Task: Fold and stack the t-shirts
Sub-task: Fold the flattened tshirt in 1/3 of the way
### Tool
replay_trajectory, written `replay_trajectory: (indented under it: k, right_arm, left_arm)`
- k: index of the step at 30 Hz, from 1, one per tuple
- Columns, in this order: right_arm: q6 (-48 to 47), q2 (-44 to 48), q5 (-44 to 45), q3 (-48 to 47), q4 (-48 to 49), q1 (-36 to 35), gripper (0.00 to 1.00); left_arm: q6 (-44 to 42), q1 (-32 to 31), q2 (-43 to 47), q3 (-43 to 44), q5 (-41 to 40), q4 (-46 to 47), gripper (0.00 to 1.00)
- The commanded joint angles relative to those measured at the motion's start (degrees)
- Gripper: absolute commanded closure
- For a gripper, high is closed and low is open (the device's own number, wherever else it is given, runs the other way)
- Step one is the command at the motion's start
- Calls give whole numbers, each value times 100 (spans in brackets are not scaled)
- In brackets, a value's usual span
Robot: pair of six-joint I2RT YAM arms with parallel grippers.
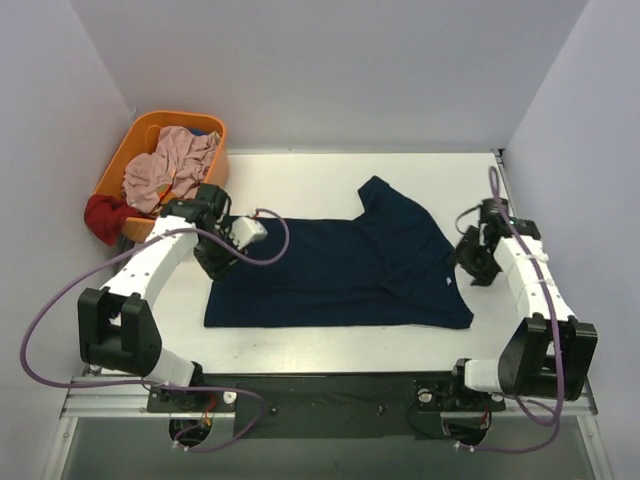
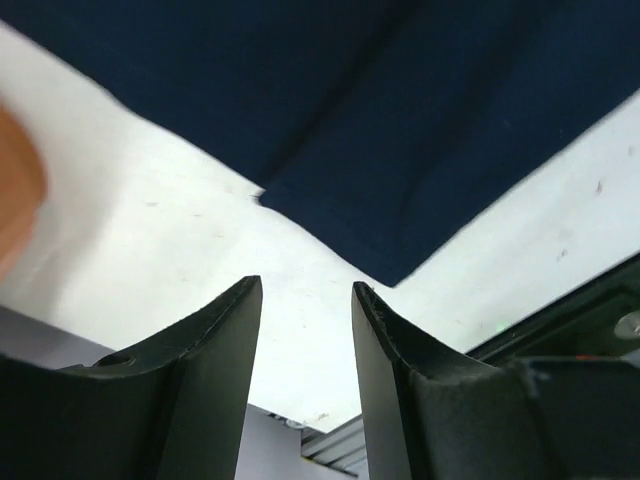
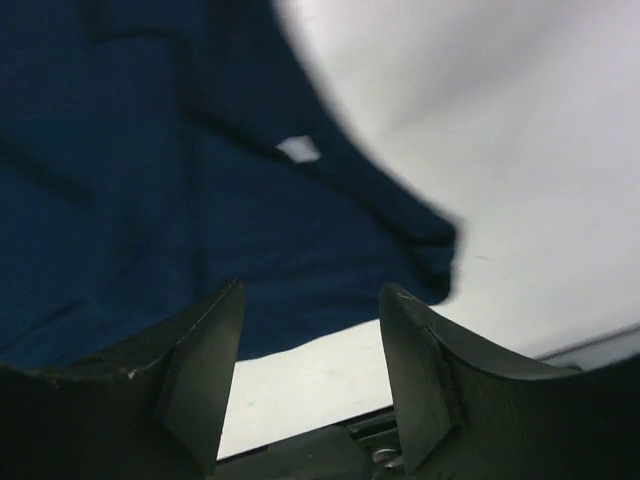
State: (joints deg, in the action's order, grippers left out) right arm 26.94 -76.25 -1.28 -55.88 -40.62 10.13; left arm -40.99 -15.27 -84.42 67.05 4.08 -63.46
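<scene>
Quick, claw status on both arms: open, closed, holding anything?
Left claw: open, holding nothing, just off the edge of the navy t-shirt.
Right claw: open, holding nothing, at the same shirt's other end.

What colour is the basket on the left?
The basket is orange, clearest in the top external view.

T-shirt (image 1: 340, 270) lies flat mid-table (image 1: 300, 180). Basket (image 1: 115, 160) w/ clothes (image 1: 170, 165) in it at far-left corner. L gripper (image 1: 215, 262) at shirt's left edge, R gripper (image 1: 475, 265) at its right.
</scene>
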Motion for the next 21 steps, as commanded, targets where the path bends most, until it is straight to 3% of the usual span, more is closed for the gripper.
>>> replay_trajectory:
  k: [1,6,13,19,21]
  right_arm:
    - [504,-293,-300,-292,-254,-1458,48]
    - [822,-1285,-795,-414,291,-2461,47]
    - [954,-2227,-699,-565,792,-2621,50]
    - [910,-2299,-602,-468,758,-2630,87]
    - [901,-2158,-497,-511,696,-2648,90]
  left_arm:
    - [539,340,-364,739,427,-70,49]
    - [969,340,-549,766,717,254,48]
    - [1304,331,-479,494,735,659,48]
    - [1269,331,-400,415,647,642,48]
    - [1252,340,-408,423,621,633,48]
